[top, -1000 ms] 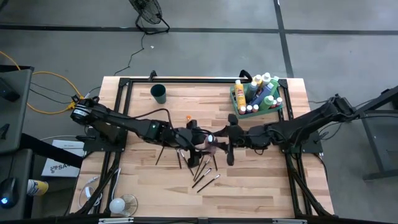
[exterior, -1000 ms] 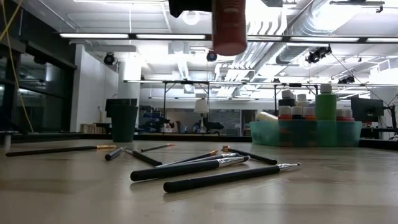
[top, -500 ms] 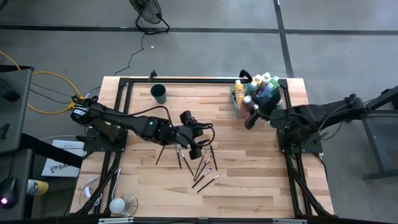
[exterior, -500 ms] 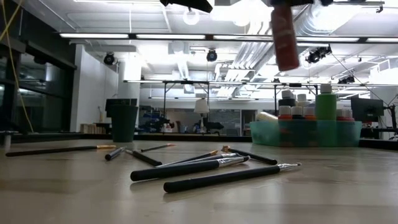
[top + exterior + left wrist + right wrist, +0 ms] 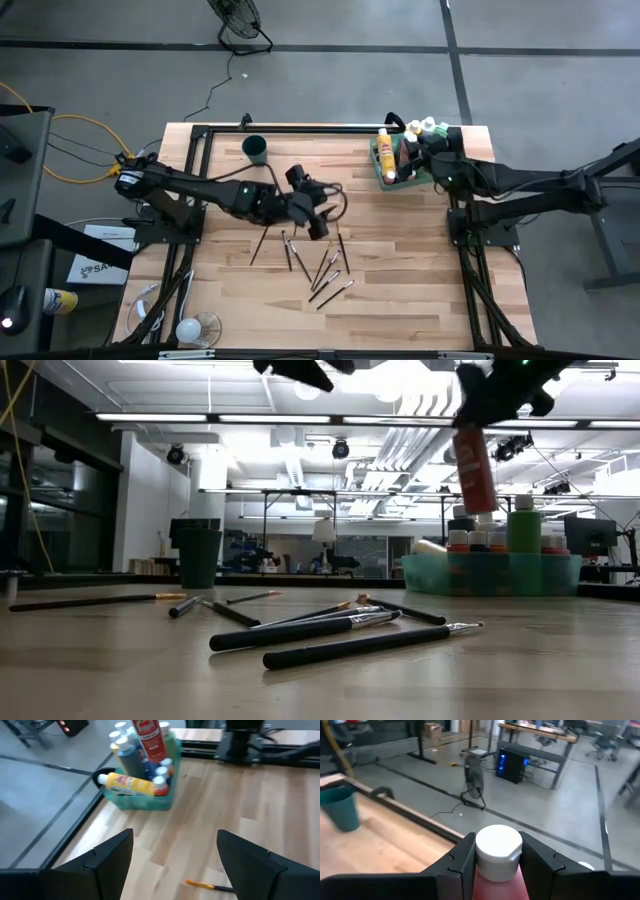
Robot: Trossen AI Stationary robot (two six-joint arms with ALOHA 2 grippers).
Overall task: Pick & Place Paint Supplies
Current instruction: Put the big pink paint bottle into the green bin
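My right gripper (image 5: 412, 157) is shut on a red paint bottle (image 5: 476, 465) with a white cap (image 5: 498, 847) and holds it over the translucent green tray (image 5: 490, 574) at the table's far right. Several capped bottles stand in that tray (image 5: 140, 800), and a yellow one (image 5: 127, 784) lies across its end. My left gripper (image 5: 175, 865) is open over the middle of the table. Below and near it, several dark-handled paintbrushes (image 5: 325, 268) lie flat on the wood (image 5: 330, 630). My right gripper pinches the red bottle between its two fingers (image 5: 462, 857), on the shoulder just under the white cap (image 5: 498, 865). The fingers reach in about level from the table's right. The bottle hangs clear, cap up and slightly tilted, with its base (image 5: 481, 505) just above the bottles in the tray.
A dark round cup (image 5: 255, 150) stands near the far edge, left of centre. An orange-tipped brush (image 5: 207, 886) lies apart from the others. A black frame rail (image 5: 300, 128) runs along the far edge. Bare wood lies between the brushes and the tray.
My right gripper has carried the red bottle from the middle of the table, beside my left gripper, toward the far right edge. It has then brought the bottle over the green tray. The bottle has tipped slightly on the way. The brushes have stayed where they were.
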